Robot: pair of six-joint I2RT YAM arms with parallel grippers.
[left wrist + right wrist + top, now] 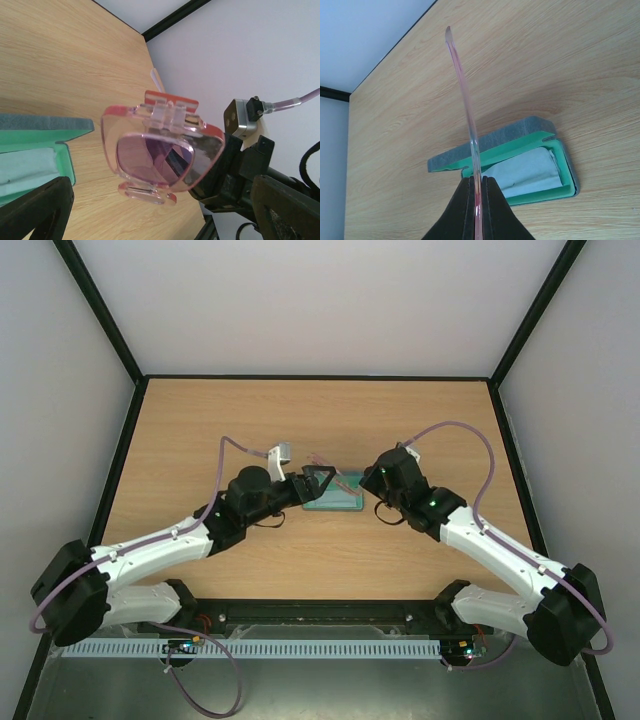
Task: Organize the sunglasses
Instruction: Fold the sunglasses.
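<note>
Left arm: extended from its base at the near left toward the table [200, 420] centre, forearm low, wrist turned inward. The left gripper [318, 480] stands with its jaws wide apart and holds nothing; in its wrist view one finger shows at each lower corner, with the glasses between and beyond them.

Right arm: extended from the near right to the centre, elbow raised, wrist pointing at the left gripper. The right gripper [476, 182] is clamped tight on a thin pink strip of the sunglasses [160, 150]. Whether that strip is a temple or the frame's edge cannot be told.

Sunglasses: held off the table between the two grippers, above and just beside the case [515, 131], lenses facing the left wrist camera. They touch neither table nor case.

Case: lies open on the table at centre, green inside upward, grey lid folded back. A light-blue cloth [530, 172] lies in its tray.
</note>
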